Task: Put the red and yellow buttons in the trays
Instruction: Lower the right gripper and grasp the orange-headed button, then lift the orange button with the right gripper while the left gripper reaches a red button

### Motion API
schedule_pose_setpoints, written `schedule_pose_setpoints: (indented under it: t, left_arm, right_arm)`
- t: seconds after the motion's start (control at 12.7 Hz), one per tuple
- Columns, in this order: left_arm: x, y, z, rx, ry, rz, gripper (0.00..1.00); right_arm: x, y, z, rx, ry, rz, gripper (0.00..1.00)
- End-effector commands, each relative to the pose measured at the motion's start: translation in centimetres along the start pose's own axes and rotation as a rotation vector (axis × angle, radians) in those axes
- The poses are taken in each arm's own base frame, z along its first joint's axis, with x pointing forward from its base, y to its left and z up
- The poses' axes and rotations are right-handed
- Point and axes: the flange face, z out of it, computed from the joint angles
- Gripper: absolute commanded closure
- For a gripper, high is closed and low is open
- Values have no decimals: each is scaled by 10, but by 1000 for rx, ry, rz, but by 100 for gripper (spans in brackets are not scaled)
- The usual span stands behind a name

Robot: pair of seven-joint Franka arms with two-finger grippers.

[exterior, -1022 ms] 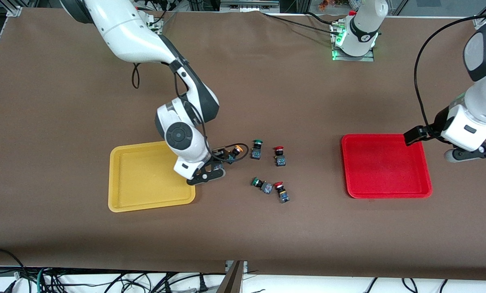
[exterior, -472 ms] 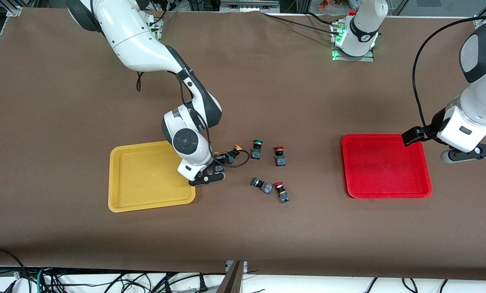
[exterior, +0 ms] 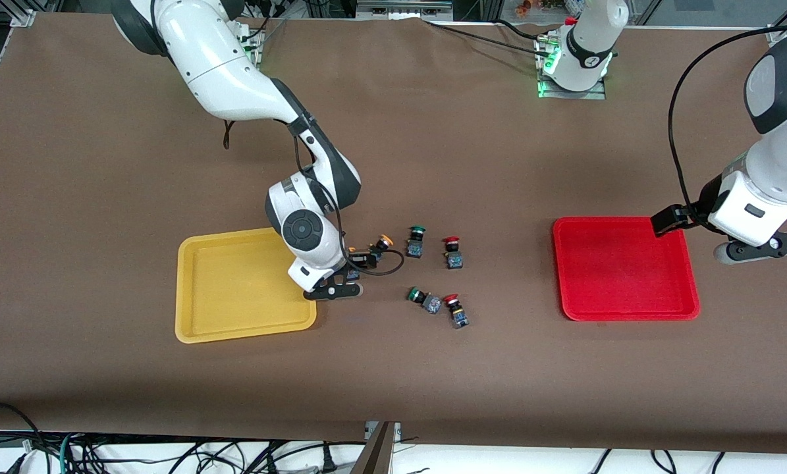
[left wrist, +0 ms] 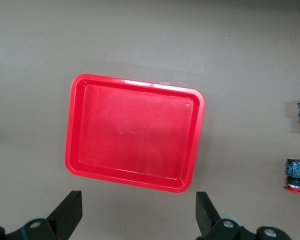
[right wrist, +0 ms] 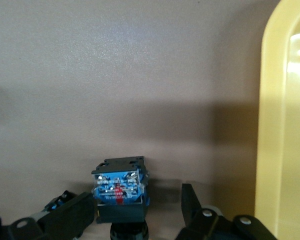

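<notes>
My right gripper [exterior: 357,263] is low at the table beside the yellow tray [exterior: 242,286], open around a dark-bodied button [right wrist: 120,190] that shows its blue back. One finger touches it and the other stands a little off. Its cap is hidden. A yellow-capped button [exterior: 381,243] lies just past the fingers. Two red buttons [exterior: 452,253] [exterior: 457,313] lie toward the middle. My left gripper [left wrist: 138,215] waits, open and empty, over the edge of the red tray [exterior: 620,270] at the left arm's end.
Two green-capped buttons [exterior: 416,242] [exterior: 423,297] lie among the red ones. Both trays hold nothing. The right arm's black cable [exterior: 393,263] loops over the table by the yellow-capped button. Bare brown table surrounds the trays.
My right gripper has settled lower over the button and its jaws have narrowed around it. The left arm has held almost still.
</notes>
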Motion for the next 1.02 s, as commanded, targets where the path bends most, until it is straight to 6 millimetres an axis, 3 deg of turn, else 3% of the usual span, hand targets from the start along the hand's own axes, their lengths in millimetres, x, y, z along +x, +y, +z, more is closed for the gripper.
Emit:
schedule_pose_setpoints:
  t: [0.0,0.08,0.16,0.39,0.55,0.71,0.79,0.94]
  left_arm:
    - [2,1,-3,2,-5,5,0]
    - [6,10,12,-25,-33,10,0]
    - [12,25,43,-103,-105,0,0]
    - [11,124,90,-215,-93,22,0]
    - [-4,206,135,-222,-83,4,0]
    - [-28,262,180,-207,-119,-6,0]
    - [-42,286,201,-199,-133,21,0]
    - [-54,312,236,-180,-107,73,0]
  right_arm:
    - [4,-2,-4,11,-19,24,20]
    - [3,-2,-5,8,-27,24,19]
    - [4,-3,-10,5,-33,20,16]
    - [5,-2,-20,-5,-48,22,12]
    - [5,-2,-19,-5,-48,21,12]
    - [6,-1,-17,-3,-44,23,12]
    - [7,1,-13,-3,-42,27,12]
    - [6,2,-5,-4,-43,43,15]
